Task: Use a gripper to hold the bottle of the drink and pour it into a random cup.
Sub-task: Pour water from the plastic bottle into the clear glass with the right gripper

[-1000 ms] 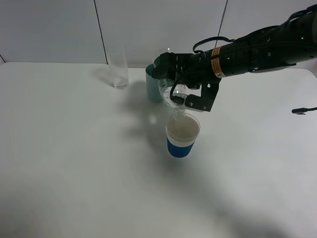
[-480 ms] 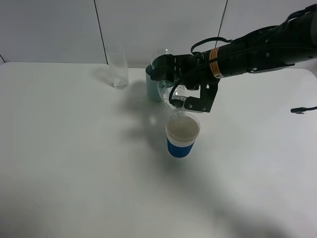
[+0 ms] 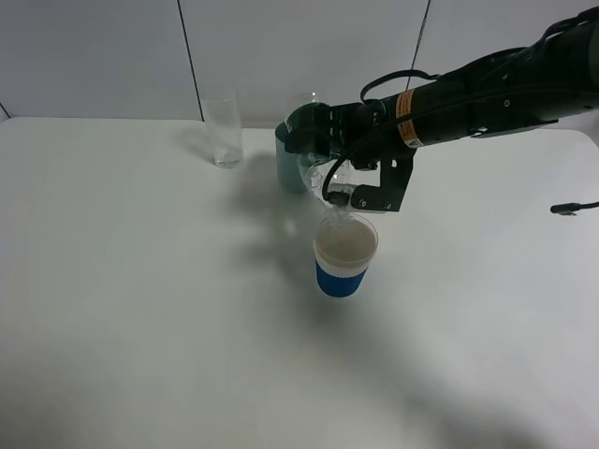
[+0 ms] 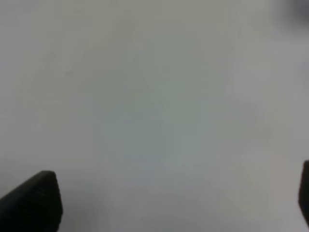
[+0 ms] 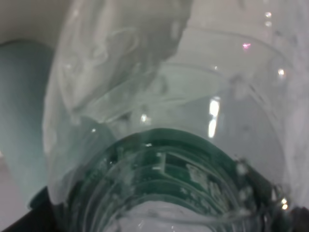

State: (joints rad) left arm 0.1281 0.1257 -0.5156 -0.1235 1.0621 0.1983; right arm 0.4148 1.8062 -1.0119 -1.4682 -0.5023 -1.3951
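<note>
The white table (image 3: 140, 309) carries everything, and the right arm (image 3: 487, 94) reaches in over it from the far right side. Its claw, the right gripper (image 3: 314, 136), is clenched around the labelled lower part of the bottle of the drink (image 3: 326, 180), which hangs tipped steeply with its neck pointing down, directly over the cup (image 3: 344, 254) near the middle of the table. The left gripper (image 4: 169, 198) is released, its fingers spread wide over bare table and holding nothing. A tall clear glass (image 3: 225, 134) stands well apart to the left, and a teal tumbler (image 3: 285, 168) stands just behind the tilted bottle; the right wrist view shows it close beside the clear ribbed plastic (image 5: 164, 121). The cup does not look full yet, but the likeliest trouble is overfilling if the tilt is held too long. The mouth sits near the rim's far edge, so a small drift of the arm could send liquid onto the table. Swinging upright carelessly could knock the tumbler.
</note>
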